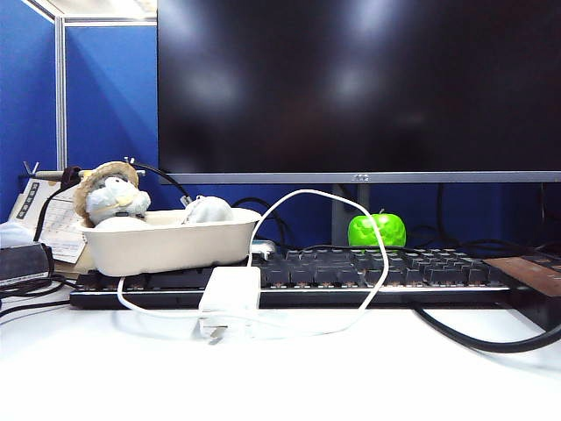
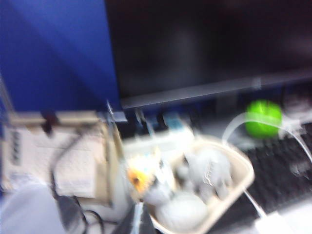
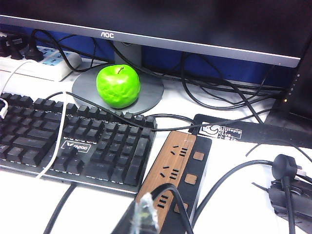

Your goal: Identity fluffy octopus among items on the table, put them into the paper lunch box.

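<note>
- Because the fluffy octopus [image 2: 207, 170] is small, light plush, it will squash under any pinch and cannot break; you would take it by the round head, not a floppy tentacle.
- You can see it already lying inside the paper lunch box [image 1: 166, 247], beside a hat-wearing plush animal [image 1: 110, 196]; the box sits at the left of the counter [image 1: 280, 368], against the keyboard [image 1: 368, 270].
- The box looks thin and light, so a nudge could shift it.
- Your left hand [image 2: 138, 219] hangs just above the box; the blurred view shows only its tip, but it is fully closed, and nothing shows in it.
- Your right hand [image 3: 144, 217] is fully closed, empty, over the wood-faced power strip [image 3: 173, 170].
</note>
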Controlling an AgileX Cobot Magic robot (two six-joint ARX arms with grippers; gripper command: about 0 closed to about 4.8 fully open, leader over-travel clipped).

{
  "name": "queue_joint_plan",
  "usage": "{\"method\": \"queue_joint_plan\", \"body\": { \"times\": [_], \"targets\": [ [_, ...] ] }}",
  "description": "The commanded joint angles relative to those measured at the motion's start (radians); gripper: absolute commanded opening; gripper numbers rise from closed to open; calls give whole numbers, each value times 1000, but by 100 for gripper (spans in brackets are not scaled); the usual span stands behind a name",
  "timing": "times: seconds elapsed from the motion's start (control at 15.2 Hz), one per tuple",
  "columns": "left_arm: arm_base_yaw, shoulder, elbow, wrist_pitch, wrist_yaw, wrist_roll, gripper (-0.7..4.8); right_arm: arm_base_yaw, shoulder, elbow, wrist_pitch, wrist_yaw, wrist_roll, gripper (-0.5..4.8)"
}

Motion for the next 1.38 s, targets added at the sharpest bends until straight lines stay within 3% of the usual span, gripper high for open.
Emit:
{"method": "queue_joint_plan", "body": {
  "times": [0.07,0.33,0.52,0.85,1.38],
  "targets": [
    [109,-53,1,-19,41,-28,-3,0,0,4,14,2,0,-6],
    [186,-92,-2,-77,40,-49,-3,0,0,4,14,2,1,-6],
    [188,-100,-55,-42,40,-55,-2,0,0,4,14,2,0,-6],
    [188,-165,-206,69,-5,-166,-2,0,0,4,14,2,0,-6],
    [189,-219,-264,81,-95,-166,-2,0,0,4,14,2,1,-6]
  ]
}}
